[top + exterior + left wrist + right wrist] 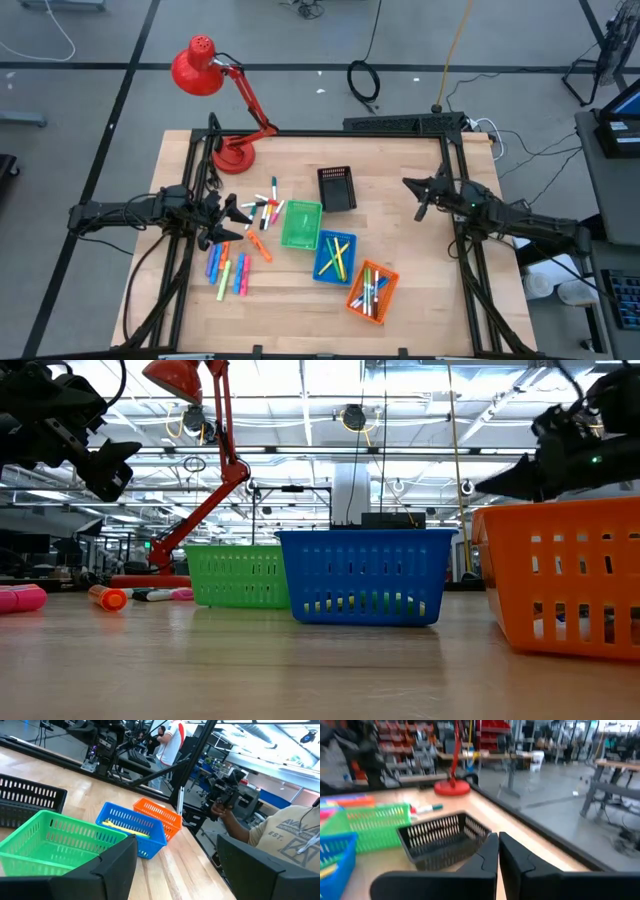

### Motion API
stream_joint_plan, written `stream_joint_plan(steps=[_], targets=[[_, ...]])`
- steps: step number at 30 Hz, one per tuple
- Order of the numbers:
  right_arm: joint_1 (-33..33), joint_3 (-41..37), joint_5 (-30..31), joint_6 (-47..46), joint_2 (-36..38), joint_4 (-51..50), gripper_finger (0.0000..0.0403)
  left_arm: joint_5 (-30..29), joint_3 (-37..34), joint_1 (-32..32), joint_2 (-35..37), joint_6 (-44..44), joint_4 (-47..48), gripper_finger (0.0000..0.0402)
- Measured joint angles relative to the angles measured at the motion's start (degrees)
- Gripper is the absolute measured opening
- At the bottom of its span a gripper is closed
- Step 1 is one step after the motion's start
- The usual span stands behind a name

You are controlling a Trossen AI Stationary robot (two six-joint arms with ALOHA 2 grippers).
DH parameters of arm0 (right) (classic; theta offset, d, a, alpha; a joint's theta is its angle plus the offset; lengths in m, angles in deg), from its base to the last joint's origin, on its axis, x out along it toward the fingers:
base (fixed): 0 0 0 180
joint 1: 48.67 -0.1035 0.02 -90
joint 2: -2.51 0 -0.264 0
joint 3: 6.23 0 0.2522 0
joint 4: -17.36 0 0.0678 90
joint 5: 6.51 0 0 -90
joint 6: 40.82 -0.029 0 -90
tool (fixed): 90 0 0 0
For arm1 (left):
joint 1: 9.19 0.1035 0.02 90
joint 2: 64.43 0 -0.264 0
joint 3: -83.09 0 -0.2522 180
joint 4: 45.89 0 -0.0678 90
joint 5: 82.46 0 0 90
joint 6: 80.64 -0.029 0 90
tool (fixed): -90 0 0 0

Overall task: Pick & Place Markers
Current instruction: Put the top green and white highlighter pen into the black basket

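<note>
Your left gripper (240, 213), fingers wide and empty, hovers left of centre, touching nothing. The loose markers (262, 213) lie just right of it. Your right gripper (422, 208), pinched shut on nothing, waits far right.

Table top (420, 300): pale wood planks, smooth, satin sheen, grain visible. Baskets near the left gripper (175, 865) — green basket (55, 840), blue basket (131, 827), orange basket (159, 816) — glossy moulded plastic mesh. Black basket (440, 840) just ahead of the right gripper (498, 851): matt plastic. Gripper fingers (520, 862): matt black plastic. Red lamp (200, 68): glossy painted metal.
</note>
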Motion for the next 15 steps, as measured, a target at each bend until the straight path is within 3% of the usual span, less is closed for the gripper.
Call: stream_joint_plan(steps=[6,15], targets=[[-2.41,-1.81,2.8,1.72,8.46,-0.83,0.0,0.0,0.0,0.0,-0.01,0.0,-0.01,0.0273],[-2.88,-1.84,4.54,2.88,7.88,-1.33,0.0,0.0,0.01,0.0,-0.02,0.01,-0.01,0.0274]])
